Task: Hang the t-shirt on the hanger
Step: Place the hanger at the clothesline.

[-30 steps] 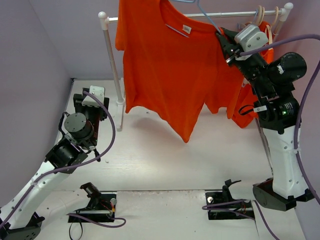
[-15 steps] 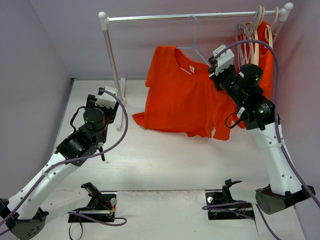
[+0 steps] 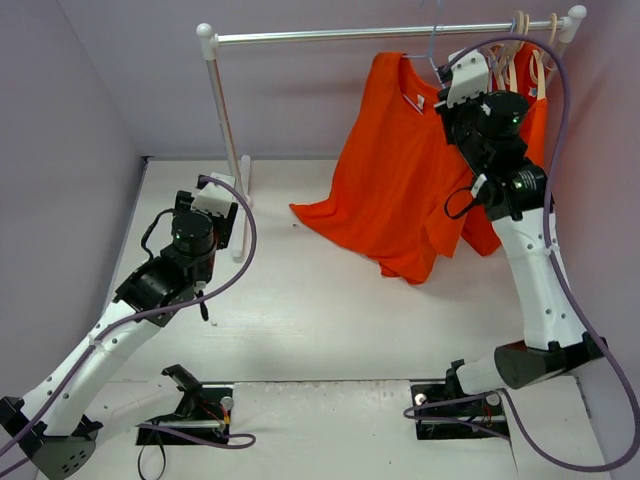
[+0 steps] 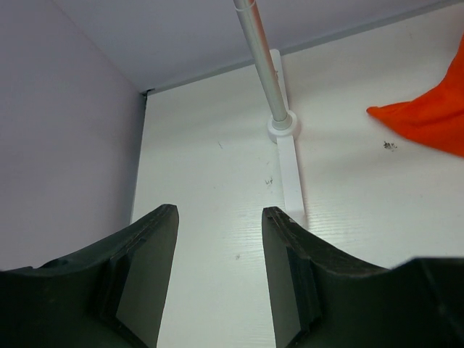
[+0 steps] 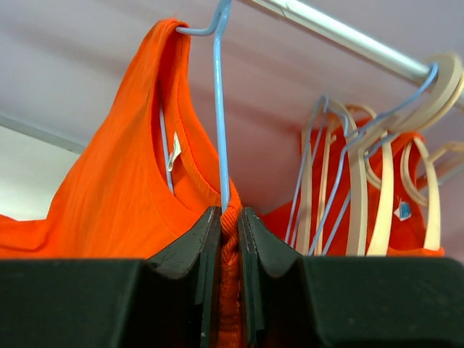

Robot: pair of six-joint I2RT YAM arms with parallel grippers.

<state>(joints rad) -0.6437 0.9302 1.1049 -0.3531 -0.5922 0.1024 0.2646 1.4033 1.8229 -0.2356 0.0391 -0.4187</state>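
Both lower since before: right gripper (image 5: 228, 217), pinching t-shirt (image 3: 395, 180) and hanger (image 5: 219, 109), seemingly reaches the rail (image 3: 350, 35); left gripper (image 4: 217, 232) gapes.

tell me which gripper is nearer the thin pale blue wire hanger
Right. The right gripper is shut on the orange t-shirt, touching the thin pale blue wire hanger; the left gripper hangs open low beside the metal rack post, far from it.

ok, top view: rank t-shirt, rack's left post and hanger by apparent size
1. t-shirt: largest by far.
2. left post: long but thin.
3. hanger: only its hook and parts of its arms and bar show; the rest is hidden in the shirt, so its rank is unsure.
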